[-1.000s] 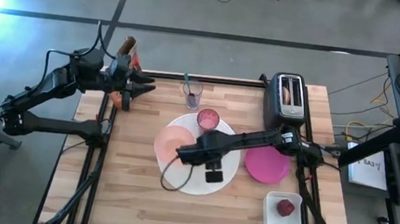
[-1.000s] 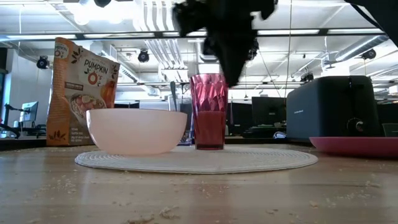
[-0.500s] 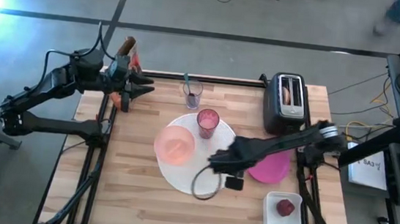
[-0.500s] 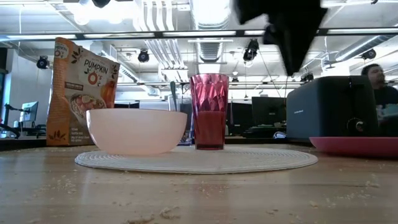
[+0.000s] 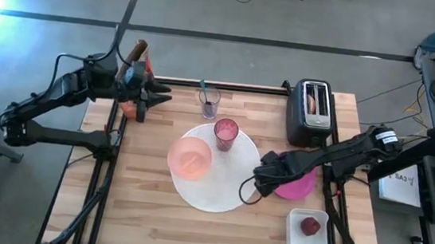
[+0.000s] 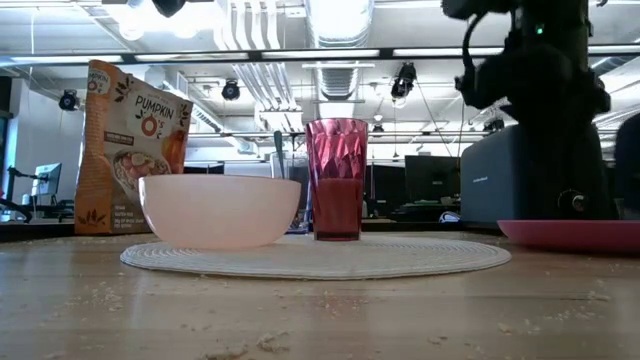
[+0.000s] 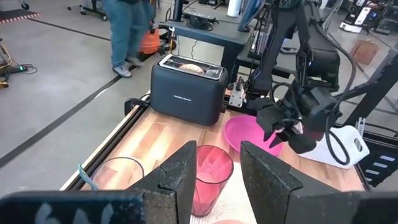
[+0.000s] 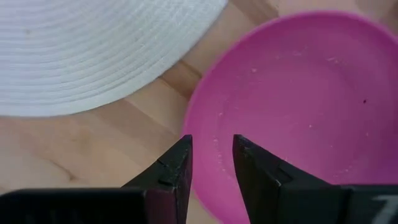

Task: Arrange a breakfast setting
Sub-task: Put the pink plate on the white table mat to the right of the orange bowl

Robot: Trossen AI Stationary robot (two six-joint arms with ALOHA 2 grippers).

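R gripper (image 8: 209, 158) is seen over the plate (image 8: 298, 106) rim beside the mat (image 8: 93, 50), fingers slightly apart, nothing held. L gripper (image 7: 214, 165) is parked at worktop (image 5: 145, 211) corner, fingers parted, empty. Spoon stands in the clear glass.

The colourful crinkled bag (image 6: 132, 145) at the table's far left edge is showing the word "PUMPKIN" in white capitals, with large "O's" lettering under it; smaller print on the bag is staying too small to read, and nothing else is carrying legible text
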